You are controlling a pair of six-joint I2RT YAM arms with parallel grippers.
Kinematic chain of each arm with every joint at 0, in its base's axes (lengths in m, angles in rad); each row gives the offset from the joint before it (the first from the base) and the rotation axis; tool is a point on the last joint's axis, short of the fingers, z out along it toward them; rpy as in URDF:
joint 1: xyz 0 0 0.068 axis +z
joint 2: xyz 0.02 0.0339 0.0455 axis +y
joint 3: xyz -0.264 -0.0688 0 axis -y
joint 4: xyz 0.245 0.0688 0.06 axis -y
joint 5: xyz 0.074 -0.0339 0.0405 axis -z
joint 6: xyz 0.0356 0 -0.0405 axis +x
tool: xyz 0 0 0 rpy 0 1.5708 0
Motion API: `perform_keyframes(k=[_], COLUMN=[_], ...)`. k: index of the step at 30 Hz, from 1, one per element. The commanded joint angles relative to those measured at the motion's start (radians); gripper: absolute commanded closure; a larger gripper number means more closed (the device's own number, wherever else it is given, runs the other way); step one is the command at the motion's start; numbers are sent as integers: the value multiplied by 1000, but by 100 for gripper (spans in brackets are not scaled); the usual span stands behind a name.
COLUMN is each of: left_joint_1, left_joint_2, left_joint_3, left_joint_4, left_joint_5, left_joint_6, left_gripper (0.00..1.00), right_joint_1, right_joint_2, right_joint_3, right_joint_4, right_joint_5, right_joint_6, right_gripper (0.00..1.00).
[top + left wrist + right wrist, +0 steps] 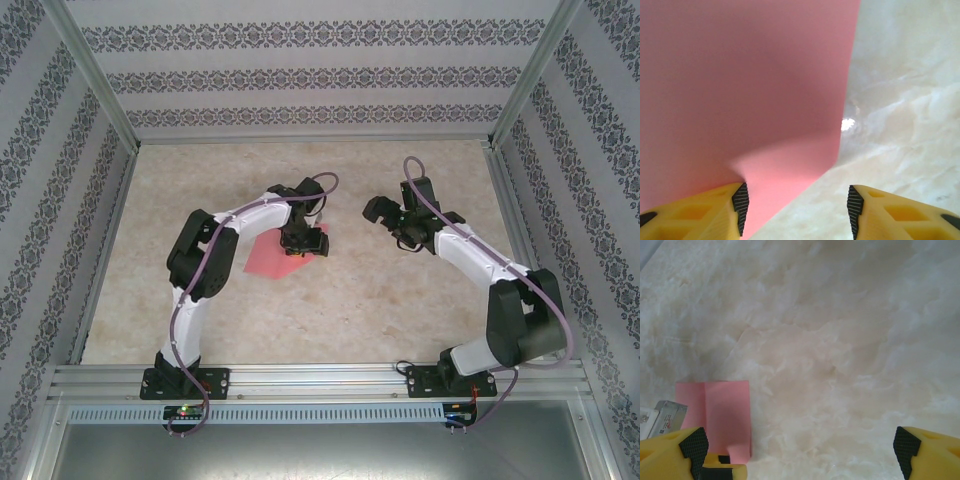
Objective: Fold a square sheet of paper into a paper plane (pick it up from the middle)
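Note:
The square sheet of paper (264,258) is pink-red and lies on the marble tabletop, left of centre. My left gripper (303,243) hangs over its right edge. In the left wrist view the sheet (740,90) curves up near the left pad (740,207). One corner of it reaches in between the jaws, and my left gripper (797,202) stands open with the right pad over bare table. My right gripper (392,228) is open, off to the right of the paper. The right wrist view has the sheet (722,415) at lower left with a faint crease, and my right gripper (800,450) has nothing between its fingers.
The marble tabletop (330,310) is bounded by metal frame posts and patterned walls on three sides. An aluminium rail (320,380) with both arm bases runs along the near edge. Part of the left arm's wrist (665,419) sits beside the paper.

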Motion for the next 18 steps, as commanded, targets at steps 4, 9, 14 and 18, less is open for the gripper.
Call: perform_keyframes(k=[4, 9, 14, 18], left_joint_1=[30, 42, 48, 48], left_joint_2=[-53, -60, -68, -68], left_joint_3=[-77, -112, -144, -156], left_joint_4=[79, 80, 90, 98], left_joint_5=[86, 47, 23, 18], left_joint_6=[-48, -65, -72, -76], left_gripper=[48, 68, 82, 87], right_joint_1=[84, 164, 221, 261], right_joint_2=[91, 208, 307, 381], right_joint_3=[17, 92, 156, 203], right_joint_4=[86, 102, 111, 105], right_joint_5=[-121, -186, -236, -268], right_joint_6=[48, 70, 92, 109], right_gripper=[17, 49, 80, 87])
